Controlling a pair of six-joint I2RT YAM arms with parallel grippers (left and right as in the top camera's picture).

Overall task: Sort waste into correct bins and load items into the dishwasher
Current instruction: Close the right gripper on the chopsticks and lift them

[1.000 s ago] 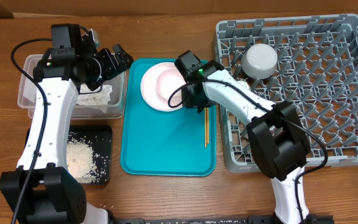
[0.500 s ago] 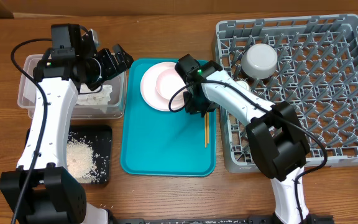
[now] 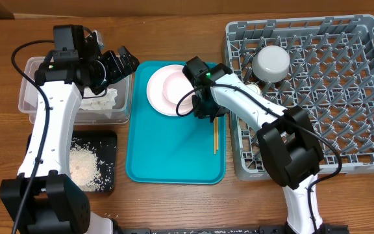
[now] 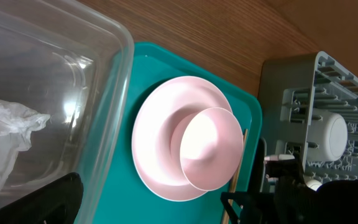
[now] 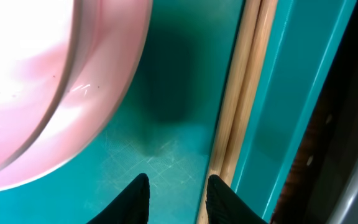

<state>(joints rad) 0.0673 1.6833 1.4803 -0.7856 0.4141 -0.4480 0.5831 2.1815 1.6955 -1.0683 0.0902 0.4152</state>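
Overhead, the left fingers hang spread wide and empty above the clear tub, where the crumpled tissue lies. Loose rice sits in the black tray on the desk. The right fingers are low over the teal tray, slightly apart with nothing between them, just beside the chopsticks and the pink bowl resting on the pink plate. A white bowl sits in the dish rack.
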